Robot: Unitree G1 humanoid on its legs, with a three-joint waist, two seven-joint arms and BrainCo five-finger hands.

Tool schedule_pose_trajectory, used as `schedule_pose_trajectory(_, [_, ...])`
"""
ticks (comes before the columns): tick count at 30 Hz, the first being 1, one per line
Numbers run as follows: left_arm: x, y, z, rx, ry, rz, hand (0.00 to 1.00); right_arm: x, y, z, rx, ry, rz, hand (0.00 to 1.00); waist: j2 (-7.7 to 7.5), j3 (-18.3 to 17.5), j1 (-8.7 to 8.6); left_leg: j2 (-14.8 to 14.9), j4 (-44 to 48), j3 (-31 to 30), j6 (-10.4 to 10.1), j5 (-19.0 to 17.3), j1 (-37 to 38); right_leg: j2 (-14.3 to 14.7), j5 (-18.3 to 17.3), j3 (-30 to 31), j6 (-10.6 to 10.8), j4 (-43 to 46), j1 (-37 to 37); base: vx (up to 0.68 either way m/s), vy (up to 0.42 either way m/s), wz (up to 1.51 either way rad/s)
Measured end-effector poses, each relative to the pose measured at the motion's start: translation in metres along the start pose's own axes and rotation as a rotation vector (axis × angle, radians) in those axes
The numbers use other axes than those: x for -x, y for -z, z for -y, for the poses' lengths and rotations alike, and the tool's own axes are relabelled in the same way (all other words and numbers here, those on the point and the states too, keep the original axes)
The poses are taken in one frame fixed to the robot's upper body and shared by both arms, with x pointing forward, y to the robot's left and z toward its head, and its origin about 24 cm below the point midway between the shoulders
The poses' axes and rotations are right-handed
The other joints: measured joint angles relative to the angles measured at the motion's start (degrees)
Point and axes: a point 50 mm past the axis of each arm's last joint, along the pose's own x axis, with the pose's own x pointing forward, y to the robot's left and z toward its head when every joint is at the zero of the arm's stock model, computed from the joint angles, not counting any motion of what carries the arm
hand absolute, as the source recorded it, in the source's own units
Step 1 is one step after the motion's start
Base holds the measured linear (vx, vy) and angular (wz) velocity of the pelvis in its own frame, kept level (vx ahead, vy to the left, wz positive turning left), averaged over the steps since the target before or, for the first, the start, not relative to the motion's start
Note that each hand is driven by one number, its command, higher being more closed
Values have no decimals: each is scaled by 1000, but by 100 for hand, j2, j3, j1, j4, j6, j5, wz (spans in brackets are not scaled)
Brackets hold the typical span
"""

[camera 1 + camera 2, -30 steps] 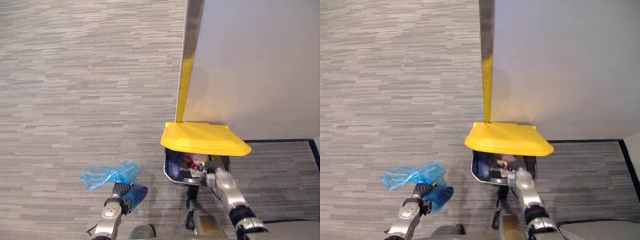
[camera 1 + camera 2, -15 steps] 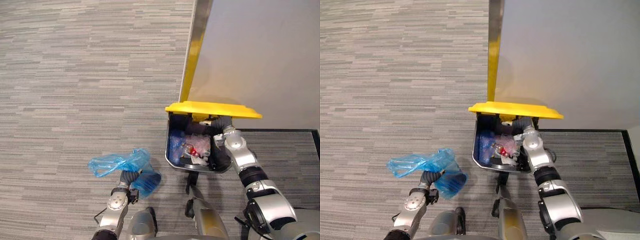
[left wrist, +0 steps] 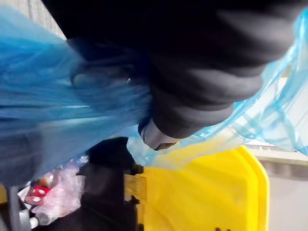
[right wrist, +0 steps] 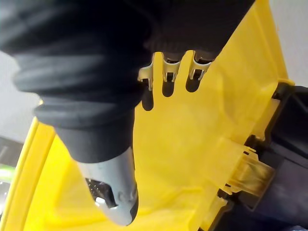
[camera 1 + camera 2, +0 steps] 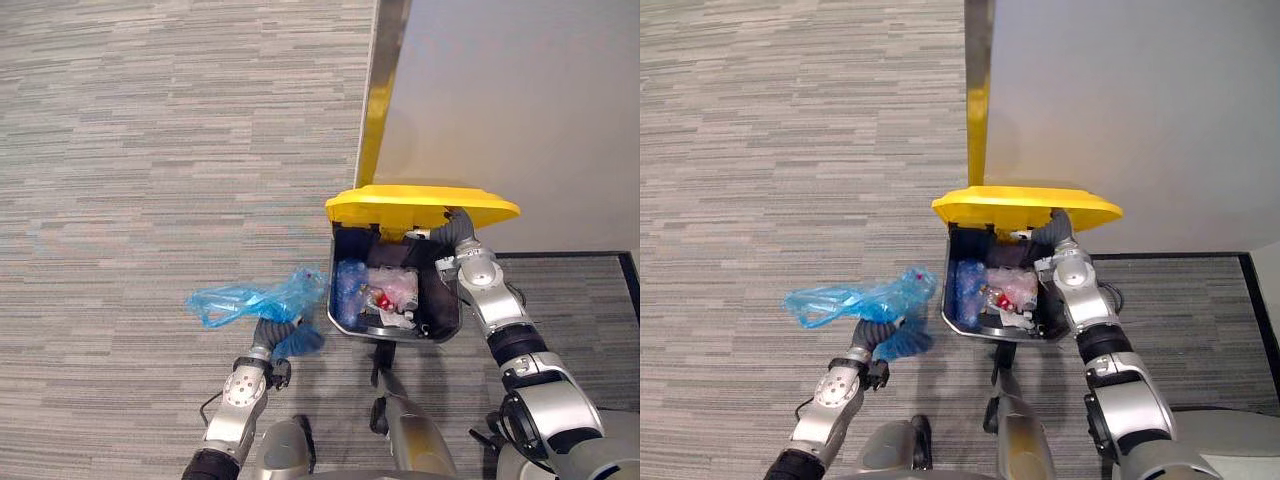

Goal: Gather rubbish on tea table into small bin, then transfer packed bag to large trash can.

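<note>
The large trash can [image 5: 336, 310] is dark with a yellow lid [image 5: 420, 205] and stands against the wall. My right hand [image 5: 455, 238] reaches under the lid; in the right wrist view its straight fingers [image 4: 166, 67] press on the lid's underside [image 4: 192, 144] and hold it raised. Inside the can lie blue and clear plastic and something red. My left hand [image 5: 270, 338] is shut on the packed blue bag [image 5: 260, 298], which hangs just left of the can's rim. In the left wrist view the bag [image 3: 43, 96] billows beside the lid [image 3: 202, 192].
A pale grey wall panel [image 5: 520, 110] with a yellow and metal edge strip [image 5: 372, 130] stands behind the can. Grey striped carpet [image 5: 150, 150] spreads to the left. A dark-bordered mat [image 5: 600, 290] lies at the right.
My right hand has pushed the yellow lid from about half open to raised further, baring more of the can's inside. My left hand has carried the blue bag rightward, up to the can's side.
</note>
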Motion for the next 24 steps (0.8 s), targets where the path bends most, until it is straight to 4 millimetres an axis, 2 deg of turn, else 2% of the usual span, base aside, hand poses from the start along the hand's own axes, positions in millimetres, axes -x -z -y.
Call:
schedule_pose_trajectory(5, [-22,-25,28,-1,129,91,100,-2,-4,-3,9,-13,11,0,12,83,-76,-3,23,17,-1,-1,2,1,6,15,-8,8,-2,-6,20,-1])
schedule_pose_trajectory(8, [-39,-52,43,-34,198,182,100,-10,-23,-7,23,-29,66,0,28,290,-158,-7,151,138,14,-64,4,6,19,139,-24,88,-58,-19,53,-21])
schedule_pose_trajectory(11, [-52,-75,55,-67,248,259,100,-15,-36,-8,31,-35,102,0,34,325,-177,-35,254,289,36,-122,-119,5,46,293,-60,160,-264,-18,35,-26])
schedule_pose_trajectory(13, [-61,-88,62,-84,258,293,100,-18,-44,-11,39,-44,126,0,42,358,-271,-29,379,296,32,-173,-249,8,70,315,-91,170,-353,-6,24,-8])
schedule_pose_trajectory(19, [-82,-106,68,-143,257,321,100,-27,-68,-13,40,-47,184,0,65,580,-371,-21,638,448,72,-280,-477,17,97,472,-121,281,-620,-14,17,-13])
schedule_pose_trajectory(24, [-97,-109,66,-205,233,297,100,-34,-85,-14,68,-52,218,0,76,645,-452,8,859,482,87,-361,-782,33,157,508,-179,282,-857,-26,0,-5])
